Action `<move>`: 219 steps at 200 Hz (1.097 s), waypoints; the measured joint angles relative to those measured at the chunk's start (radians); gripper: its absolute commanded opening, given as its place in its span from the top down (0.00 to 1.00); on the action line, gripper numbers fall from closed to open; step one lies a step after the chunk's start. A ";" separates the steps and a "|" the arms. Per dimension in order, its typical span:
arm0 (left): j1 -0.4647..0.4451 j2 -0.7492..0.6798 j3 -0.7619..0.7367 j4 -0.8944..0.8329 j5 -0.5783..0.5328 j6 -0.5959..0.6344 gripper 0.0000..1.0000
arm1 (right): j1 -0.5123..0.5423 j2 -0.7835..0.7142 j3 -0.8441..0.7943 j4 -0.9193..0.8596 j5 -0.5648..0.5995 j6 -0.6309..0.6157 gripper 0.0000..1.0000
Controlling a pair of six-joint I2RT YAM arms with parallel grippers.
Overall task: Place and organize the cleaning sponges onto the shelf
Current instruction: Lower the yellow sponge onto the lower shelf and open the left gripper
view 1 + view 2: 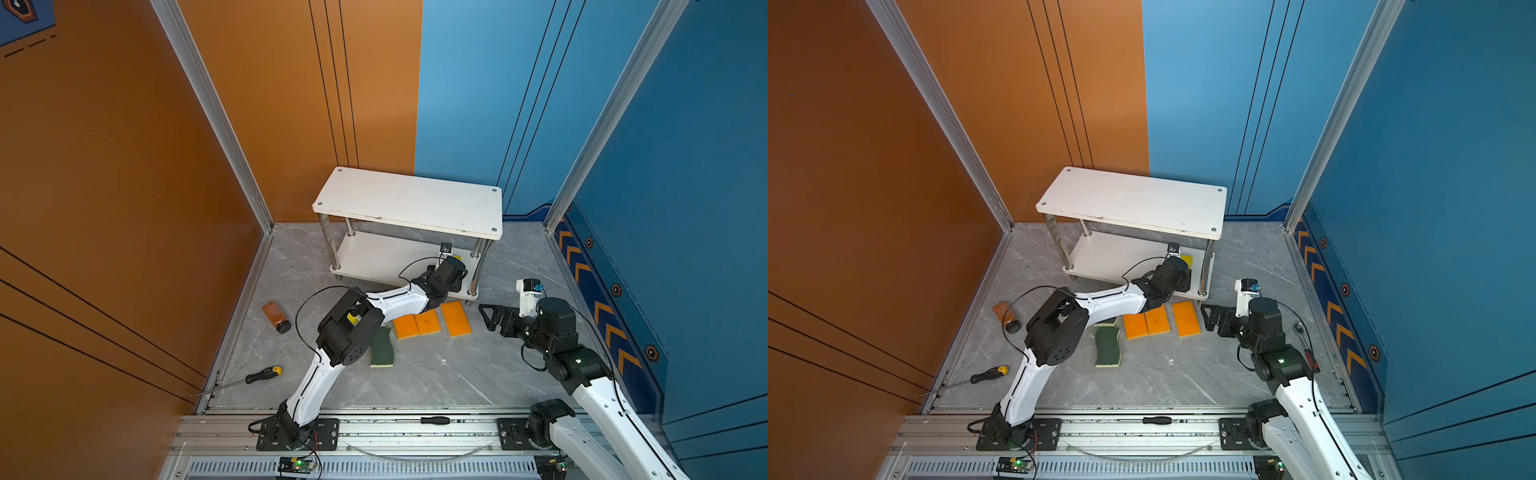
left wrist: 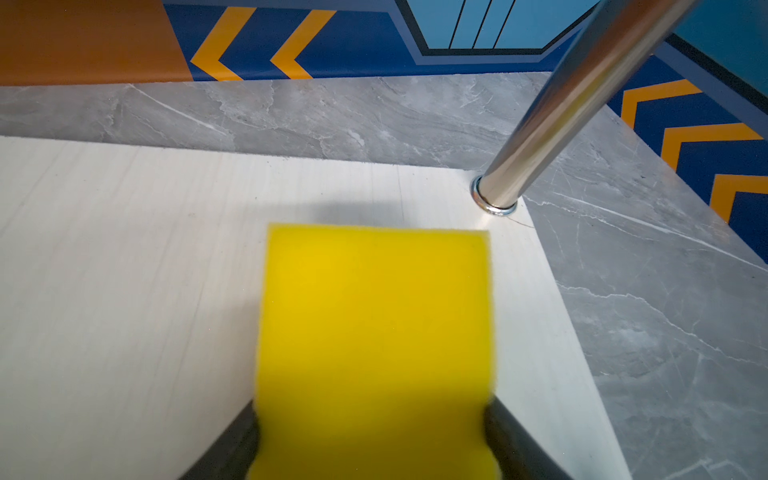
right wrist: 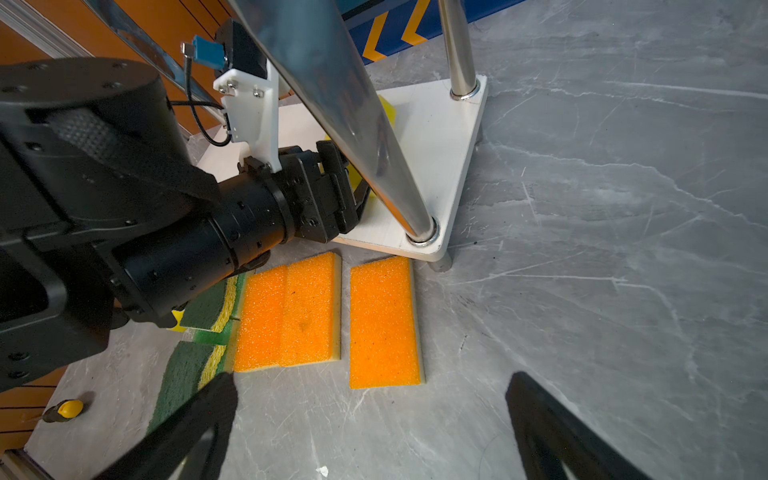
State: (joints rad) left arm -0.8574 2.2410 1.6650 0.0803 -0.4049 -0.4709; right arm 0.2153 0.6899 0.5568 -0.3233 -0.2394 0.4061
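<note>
The white two-tier shelf (image 1: 409, 201) stands at the back. My left gripper (image 2: 374, 449) reaches in over its lower board (image 2: 124, 270), shut on a plain yellow sponge (image 2: 374, 316) near the right-hand back post (image 2: 561, 112). In both top views only a corner of that yellow sponge (image 1: 456, 257) shows under the top board. Three orange-topped sponges (image 1: 405, 327) (image 1: 428, 322) (image 1: 456, 318) lie side by side on the floor before the shelf. A dark-green wavy sponge (image 1: 381, 347) lies left of them, another (image 3: 208, 303) partly under the left arm. My right gripper (image 1: 485, 318) hovers open and empty just right of the orange ones.
A brown bottle (image 1: 276, 316) lies on the floor at the left. A yellow-and-black screwdriver (image 1: 264, 374) rests at the left floor edge, a black-handled one (image 1: 434, 420) on the front rail. The left arm stretches low across the floor toward the shelf's front right post (image 3: 419, 232).
</note>
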 measured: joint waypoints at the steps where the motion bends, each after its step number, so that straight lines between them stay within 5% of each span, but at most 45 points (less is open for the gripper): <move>1: 0.000 0.000 0.000 0.000 0.000 -0.002 0.30 | 0.000 0.000 0.000 0.000 0.000 0.000 0.00; 219: -0.010 -0.005 -0.042 0.035 -0.023 0.003 0.15 | -0.006 0.000 -0.009 0.000 -0.019 0.004 0.00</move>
State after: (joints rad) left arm -0.8677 2.2360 1.6230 0.1154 -0.4278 -0.4683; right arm 0.2092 0.6899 0.5480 -0.3229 -0.2581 0.4099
